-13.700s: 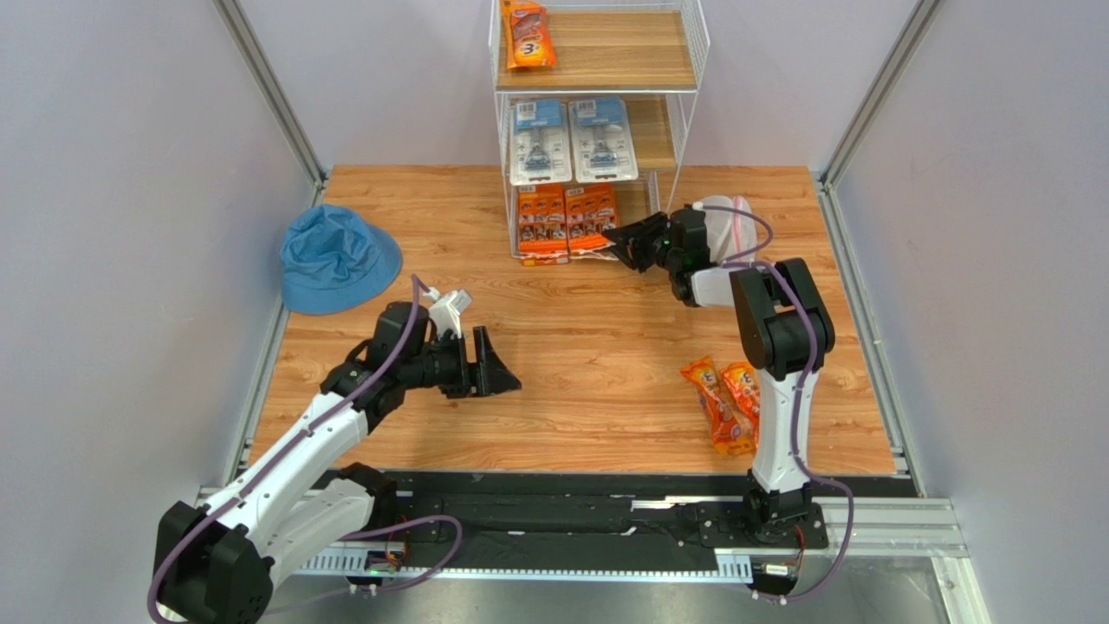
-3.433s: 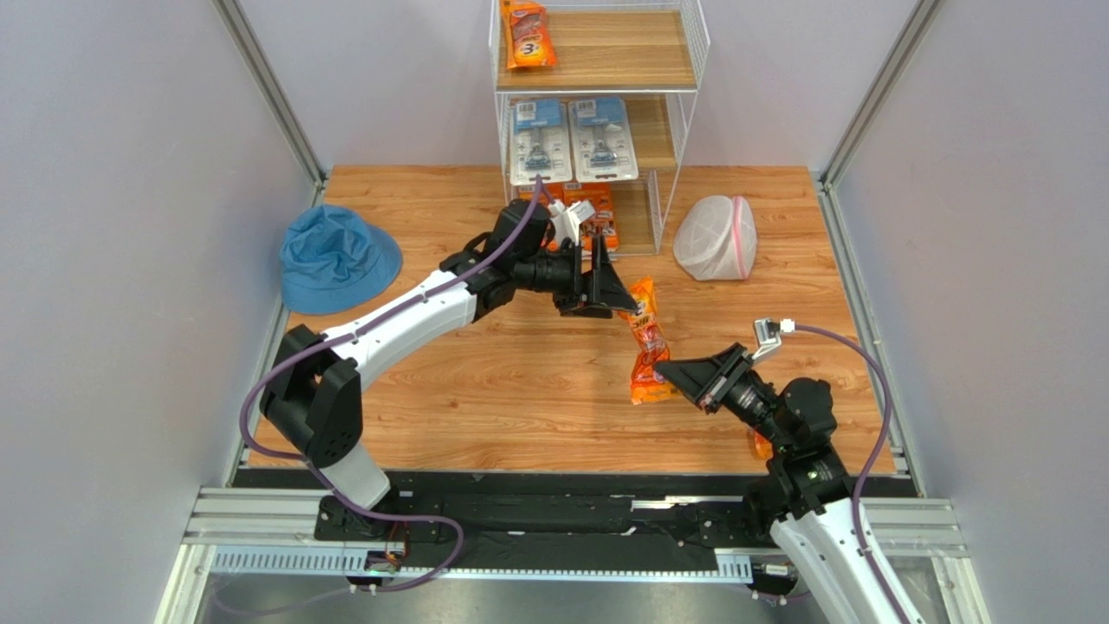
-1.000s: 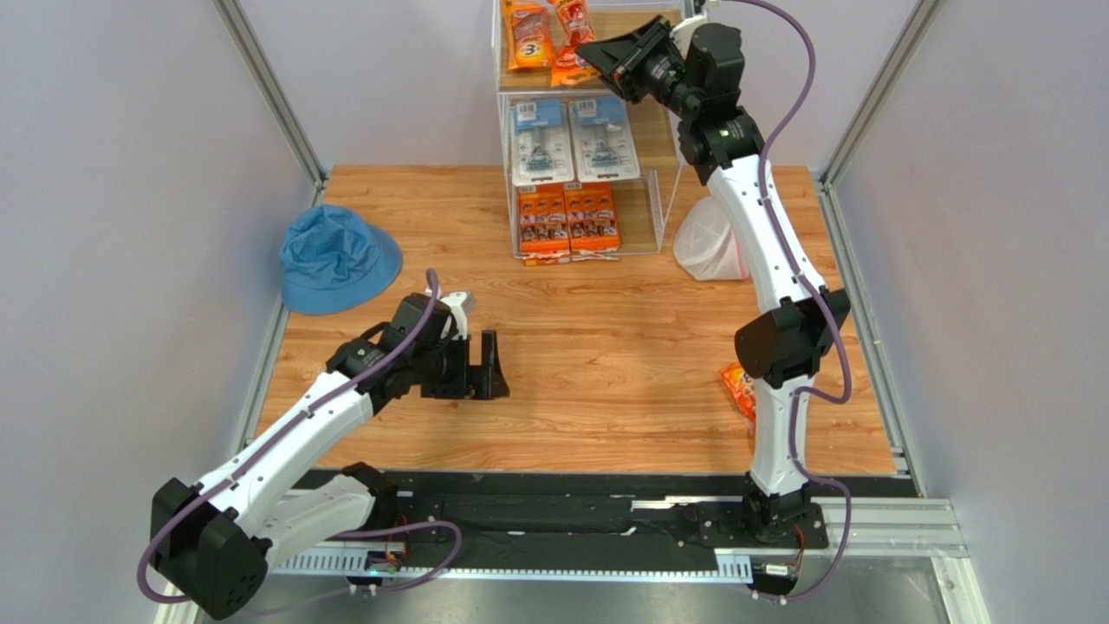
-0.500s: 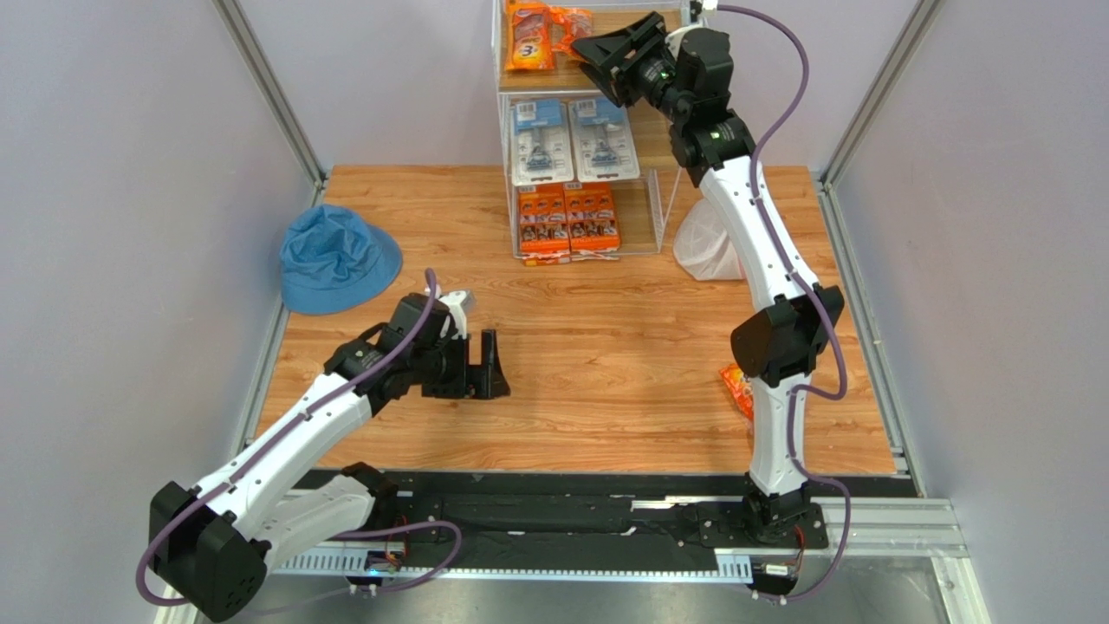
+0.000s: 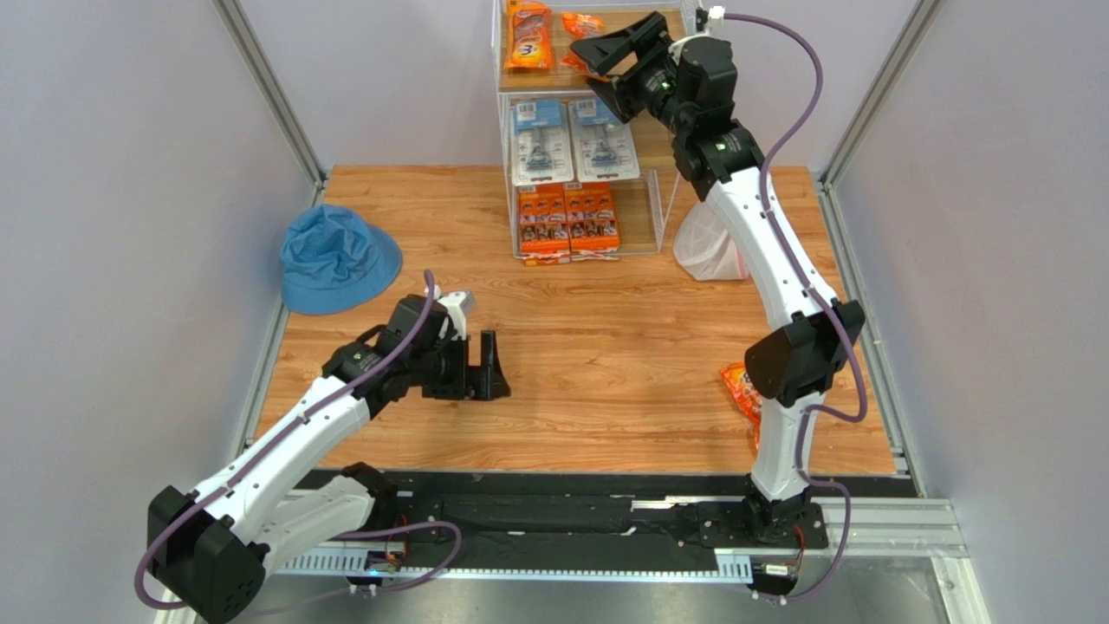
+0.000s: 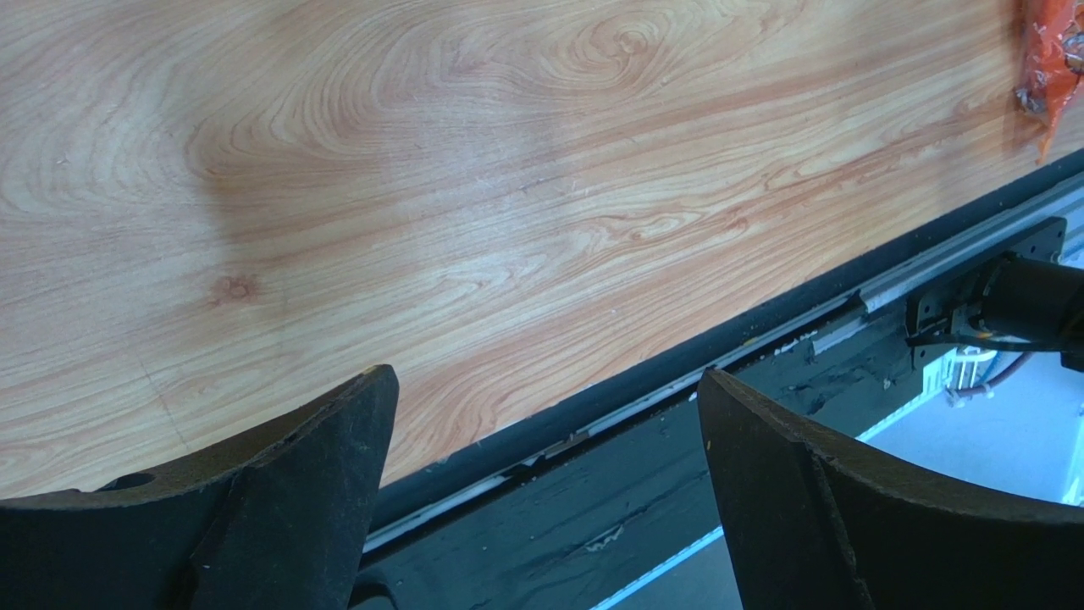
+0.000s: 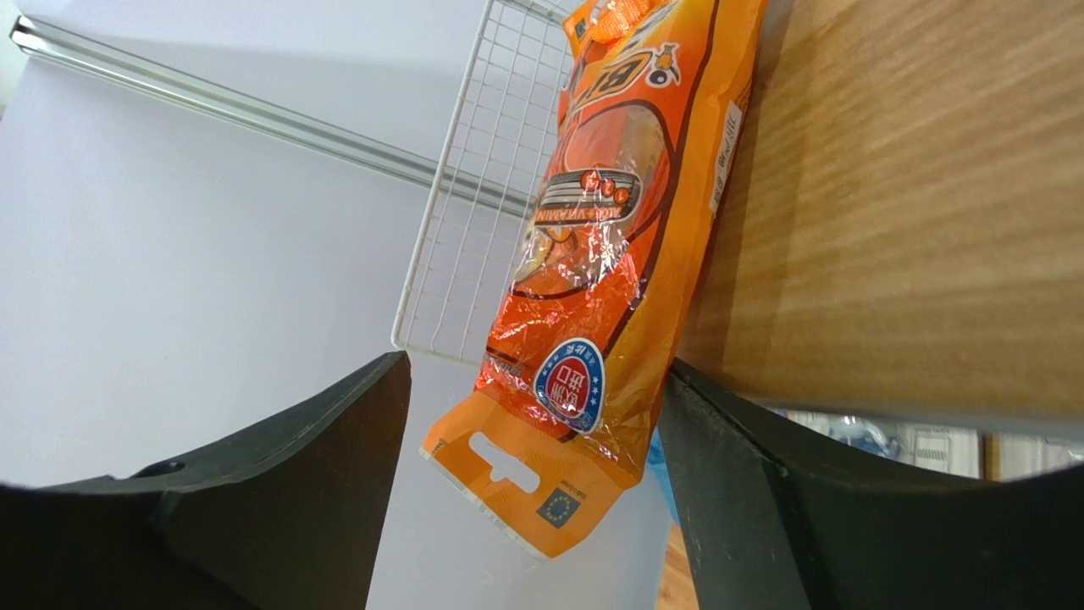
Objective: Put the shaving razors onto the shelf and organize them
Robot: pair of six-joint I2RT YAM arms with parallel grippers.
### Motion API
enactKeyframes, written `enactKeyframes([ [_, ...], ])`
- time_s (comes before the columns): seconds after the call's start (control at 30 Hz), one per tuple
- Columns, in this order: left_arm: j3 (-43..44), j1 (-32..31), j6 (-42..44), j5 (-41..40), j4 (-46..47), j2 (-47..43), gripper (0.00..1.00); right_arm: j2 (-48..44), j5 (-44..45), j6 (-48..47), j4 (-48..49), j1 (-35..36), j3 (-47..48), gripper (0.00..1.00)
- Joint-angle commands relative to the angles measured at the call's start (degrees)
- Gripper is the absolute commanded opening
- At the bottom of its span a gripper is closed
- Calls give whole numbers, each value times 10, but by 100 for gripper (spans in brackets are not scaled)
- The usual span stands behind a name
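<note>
The white wire shelf (image 5: 694,52) stands at the back. Its top board holds two long orange razor bags (image 5: 527,35) (image 5: 582,24). The middle board holds two blue-white blister cards (image 5: 538,139) and the bottom holds orange multi-packs (image 5: 566,219). My right gripper (image 5: 612,52) is open at the top board. In the right wrist view the newer bag (image 7: 611,216) lies on the board, its hanger end overhanging between the wide-open jaws of my right gripper (image 7: 535,489). Another orange bag (image 5: 742,390) lies on the table by the right arm. My left gripper (image 5: 488,368) is open and empty.
A blue bucket hat (image 5: 336,258) lies at the left. A white mesh bag (image 5: 710,241) sits right of the shelf, partly behind the right arm. The left wrist view shows the table's front edge and black rail (image 6: 789,381), and an orange bag (image 6: 1050,57) at top right.
My right gripper has let go of the orange bag on the top board. The left arm has stayed still over the last second.
</note>
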Motion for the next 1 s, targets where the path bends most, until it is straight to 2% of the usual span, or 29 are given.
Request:
enactKeyframes([
  [0.0, -2, -1, 4, 13, 18, -12, 96, -65, 29, -23, -16, 3, -48, 78],
  [0.27, -6, -1, 4, 17, 26, -9, 96, -82, 22, -27, -36, 2, -61, 79],
  [0.37, -8, -1, 3, 18, 27, -10, 96, -92, 21, -27, -32, 3, -82, 72],
  [0.4, -8, -1, 3, 18, 26, -11, 96, -95, 21, -26, -24, 3, -90, 64],
  [0.47, -9, -1, 2, 18, 26, -12, 96, -103, 20, -23, -7, 3, -108, 57],
  [0.5, -9, -1, 2, 18, 27, -13, 96, -105, 20, -20, -1, 3, -109, 52],
  [0.7, -11, -1, 3, 21, 31, -10, 95, -87, 14, -20, 1, 3, -75, 32],
  [0.9, -13, -1, 3, 21, 34, -8, 95, -37, 2, -12, 1, 3, -9, 28],
  [0.97, -13, -1, 3, 21, 35, -8, 95, -12, -4, -5, -13, 2, 41, 28],
])
